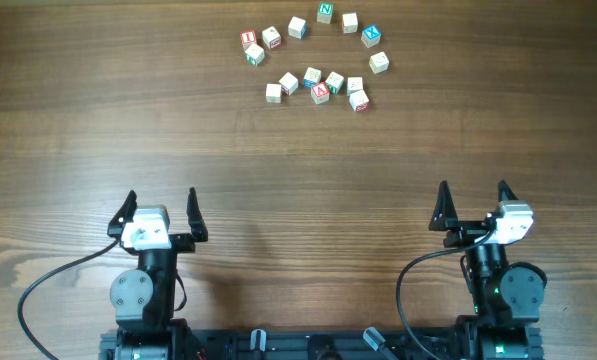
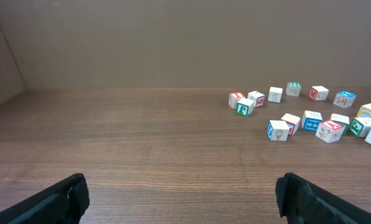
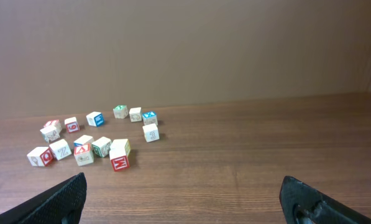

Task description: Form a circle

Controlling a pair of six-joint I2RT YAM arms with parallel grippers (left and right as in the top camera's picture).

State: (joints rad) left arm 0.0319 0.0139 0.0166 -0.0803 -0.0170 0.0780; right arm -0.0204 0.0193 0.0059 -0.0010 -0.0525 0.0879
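Alphabet cubes [image 1: 312, 77]: all on the far half of the table [image 1: 78, 130], a bit right of centre from overhead.
Top arc: eight or so cubes curve up from the left, over the green N cube [image 1: 325, 12], past the blue X cube [image 1: 371, 36] and down the right side. Honestly that half reads as a decent curve, with small gaps between cubes.
Bottom bunch: the other seven are crammed in a wobbly row underneath, some touching, with the red A cube [image 1: 320, 92] in the middle. Too flat and too crowded to count as a lower half.
Circle: none closed as far as I can see. It's more of a squashed loop, with an open gap at lower left between the arc's end and the row.
Left gripper [image 1: 161, 196]: jaws spread wide, nothing in them, sitting at the near edge, well apart from the cubes.
Right gripper [image 1: 473, 188]: same deal, wide and empty, near edge on the other side.
Done, I'd say: roughly the upper half.
Left to do, my guess: pull the bottom cubes down and outward one by one, space them evenly, and close both ends against the arc.
Watch out: the cubes are small and packed, so I reckon wide jaws could bump the neighbours.
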